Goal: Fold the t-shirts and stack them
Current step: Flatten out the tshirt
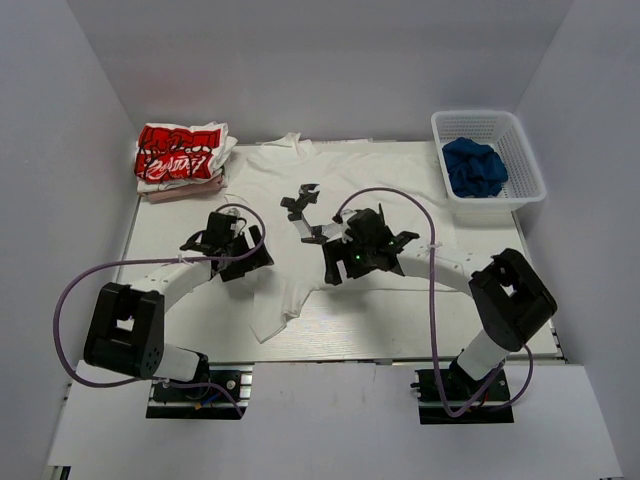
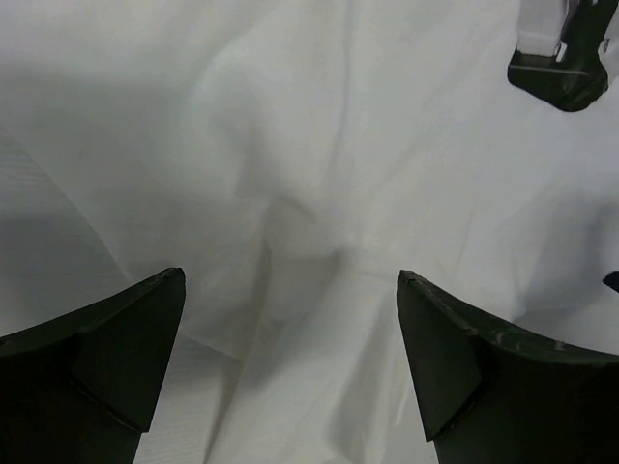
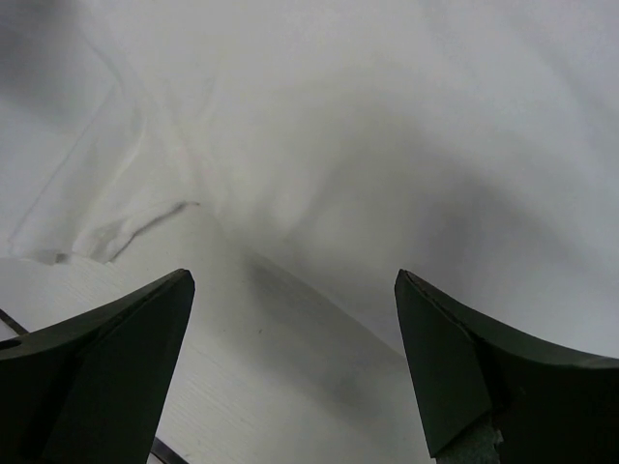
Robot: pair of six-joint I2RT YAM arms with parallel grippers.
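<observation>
A white t-shirt with a dark print lies spread and rumpled across the middle of the table, its collar toward the left. A second t-shirt, with a red-and-black print, sits folded at the back left. My left gripper hovers over the white shirt's left side, open and empty; in the left wrist view the gripper has creased white cloth below it. My right gripper is open over the shirt's middle. In the right wrist view that gripper holds nothing, and below it a shirt edge meets bare table.
A white basket holding a blue cloth stands at the back right. Purple cables loop from both arms over the table. Part of the white shirt's dark print shows at the top right of the left wrist view. White walls enclose the table.
</observation>
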